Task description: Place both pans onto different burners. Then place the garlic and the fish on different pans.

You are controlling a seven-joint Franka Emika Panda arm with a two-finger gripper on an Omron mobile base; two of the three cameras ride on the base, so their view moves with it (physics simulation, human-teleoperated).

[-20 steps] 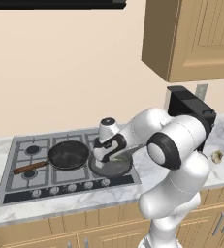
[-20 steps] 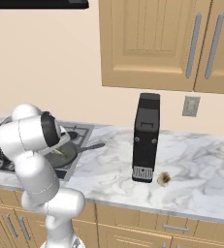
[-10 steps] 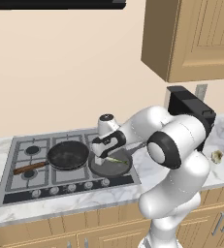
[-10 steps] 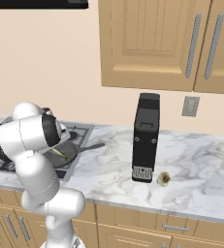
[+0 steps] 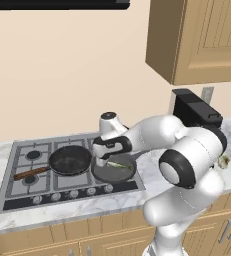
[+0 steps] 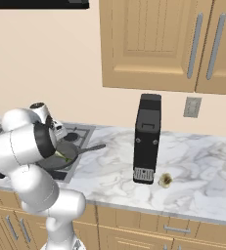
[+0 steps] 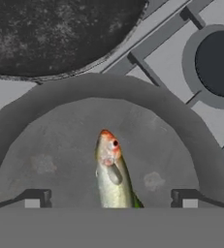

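There the fish (image 7: 112,177) lay flat inside the grey pan (image 7: 45,126) on a front burner of the cooktop (image 5: 17,187), its long axis running between the open hand (image 7: 111,198) fingers, orange-tipped head pointing away from the hand toward the black pan (image 5: 69,160) beside it. The garlic (image 6: 165,180) sat on the counter (image 6: 202,171).

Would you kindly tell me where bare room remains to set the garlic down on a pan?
The black pan with the brown wooden handle is bare inside, bordered by the dark grey pan on its right. That grey pan is crowded: the silvery yellow-green fish lies in it under the open tool.
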